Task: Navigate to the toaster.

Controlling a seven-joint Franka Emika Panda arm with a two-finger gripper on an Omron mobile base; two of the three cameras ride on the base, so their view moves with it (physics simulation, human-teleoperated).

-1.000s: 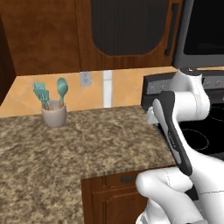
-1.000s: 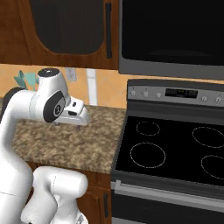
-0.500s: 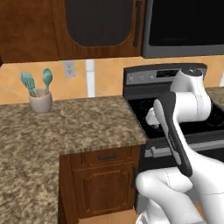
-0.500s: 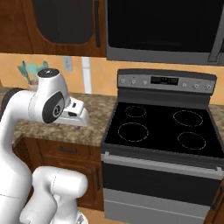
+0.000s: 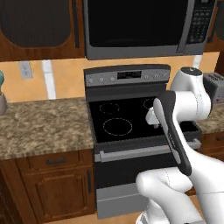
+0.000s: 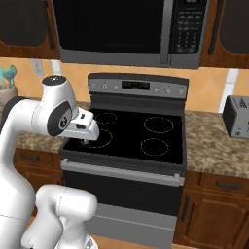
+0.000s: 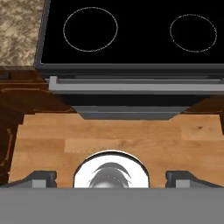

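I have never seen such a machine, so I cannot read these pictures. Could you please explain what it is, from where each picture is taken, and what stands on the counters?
The white machine is a robot arm on a base that drives through a simulated kitchen. Two pictures come from cameras on the base, behind the arm to its left and to its right. The third camera sits on the hand and looks down at the stove and the wooden floor. The tool holds nothing; its fingers stand wide apart. The robot faces the stove, below a microwave. On the granite counter to the right stands the toaster, which it must reach. A utensil cup stands at the far left.
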